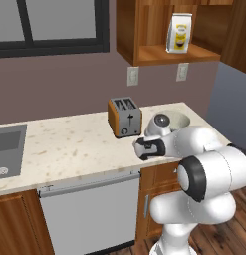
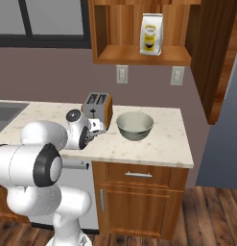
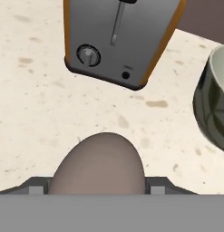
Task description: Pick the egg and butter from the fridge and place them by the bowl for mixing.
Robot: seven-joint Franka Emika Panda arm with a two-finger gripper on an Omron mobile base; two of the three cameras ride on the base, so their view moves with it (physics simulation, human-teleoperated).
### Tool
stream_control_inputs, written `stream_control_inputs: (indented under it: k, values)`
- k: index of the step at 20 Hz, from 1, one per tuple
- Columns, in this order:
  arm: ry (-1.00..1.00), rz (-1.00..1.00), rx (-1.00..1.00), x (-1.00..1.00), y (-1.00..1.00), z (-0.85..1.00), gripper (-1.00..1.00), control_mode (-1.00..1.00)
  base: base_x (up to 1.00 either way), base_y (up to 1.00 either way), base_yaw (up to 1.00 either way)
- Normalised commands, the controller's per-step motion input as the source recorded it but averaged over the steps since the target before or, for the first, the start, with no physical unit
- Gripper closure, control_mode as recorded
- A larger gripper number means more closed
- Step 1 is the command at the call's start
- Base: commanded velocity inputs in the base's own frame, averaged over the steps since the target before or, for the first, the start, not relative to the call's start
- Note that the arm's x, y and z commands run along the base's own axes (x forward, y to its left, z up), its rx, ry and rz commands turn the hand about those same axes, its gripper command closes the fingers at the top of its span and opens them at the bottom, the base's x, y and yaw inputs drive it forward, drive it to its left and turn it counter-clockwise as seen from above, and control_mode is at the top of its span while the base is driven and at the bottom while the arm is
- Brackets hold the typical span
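Note:
A brownish-grey egg (image 3: pixel 99 165) sits between the two fingertips of my gripper (image 3: pixel 99 186), which is shut on it. The gripper (image 1: pixel 142 148) hangs just above the speckled counter (image 1: pixel 69 144), in front of the orange toaster (image 1: pixel 124 117) and left of the pale bowl (image 2: pixel 135 126). In the hand view the bowl's rim (image 3: pixel 214 99) stands at the right edge, apart from the egg. From the left base view my arm covers part of the bowl (image 1: pixel 178 118). The butter is out of view. A grey face of the fridge (image 1: pixel 230 102) shows at the far right.
A sink (image 1: pixel 7 149) is set into the counter at the far left. The toaster (image 3: pixel 122 41) stands close ahead of the egg. A yellow-and-white bag (image 2: pixel 151 33) rests on the wooden shelf above. Bare counter (image 2: pixel 153 146) lies in front of the bowl.

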Motion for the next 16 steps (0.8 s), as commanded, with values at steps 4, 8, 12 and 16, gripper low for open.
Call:
stream_control_inputs:
  k: [4, 8, 12, 16]
  values:
    - [0.00, 0.00, 0.00, 0.09, 0.00, -0.22, 1.00, -1.00, 0.00, 0.00, 0.00]
    - [0.00, 0.00, 0.00, 0.50, 0.00, -0.12, 1.00, -1.00, 0.00, 0.00, 0.00]
    - [0.00, 0.00, 0.00, 0.42, 0.00, -0.13, 1.00, -1.00, 0.00, 0.00, 0.00]
    - [-0.04, 0.00, 0.00, 0.17, 0.00, -0.17, -1.00, -1.00, 0.00, 0.00, 0.00]
